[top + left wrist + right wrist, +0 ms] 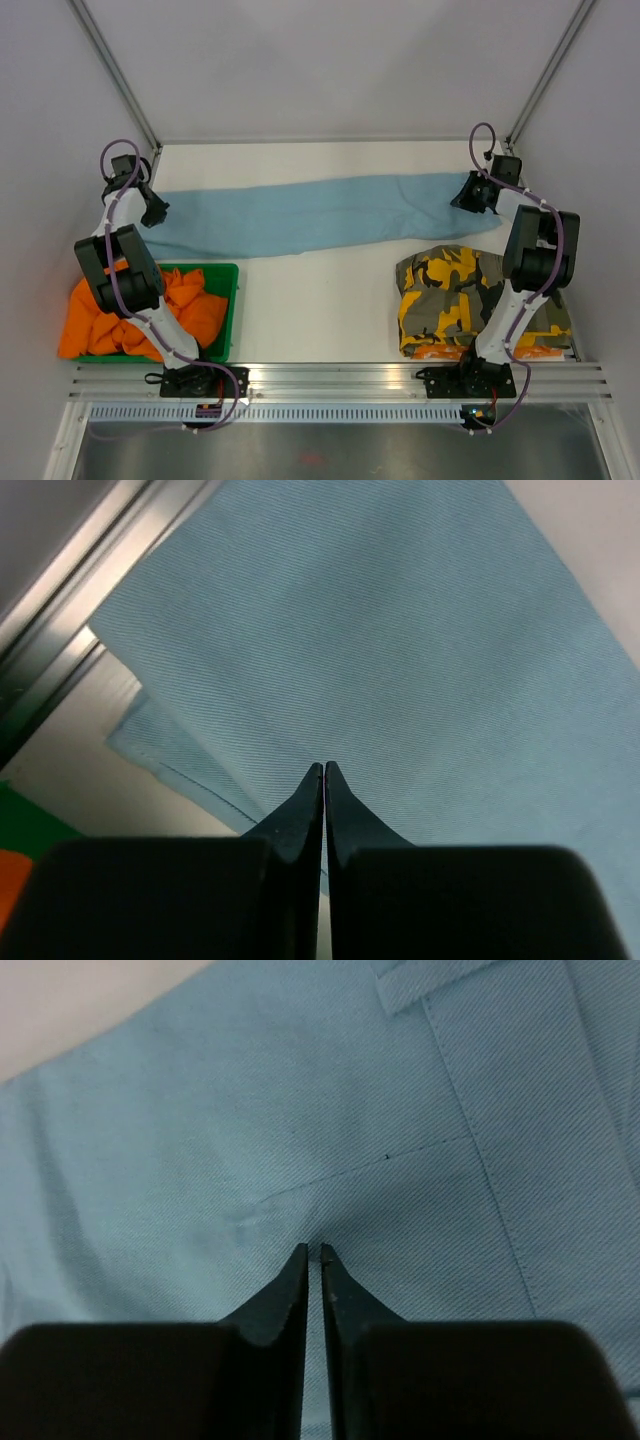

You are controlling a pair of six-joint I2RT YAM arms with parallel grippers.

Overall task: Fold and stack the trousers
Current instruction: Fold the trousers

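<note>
While the top view takes in both arms and the whole table [320, 320], only the wrist views show the fingertips. From above, the light-blue trousers [310, 215] lie flat just beyond the green bin [230, 300], stretching far to the bin's right. Orange trousers [190, 305] are heaped in the bin and spill over its left side. A folded camouflage pair [445, 290] sits well to the right of the bin.

The left arm reaches up past the bin, its left gripper [155, 212] at the trouser end nearest the bin. The right arm reaches to the end farthest from the bin, where the right gripper [470, 195] rests on the cloth.

Seen from the left wrist, the left gripper [323, 770] has its 2 fingers pressed together on the blue cloth by a hemmed edge; whether any cloth is caught between them I cannot tell. A metal rail [60, 630] runs beside that corner. Seen from the right wrist, the right gripper [313, 1252] is closed to a thin slit, apparently pinching puckered cloth below 1 belt loop [430, 985].
</note>
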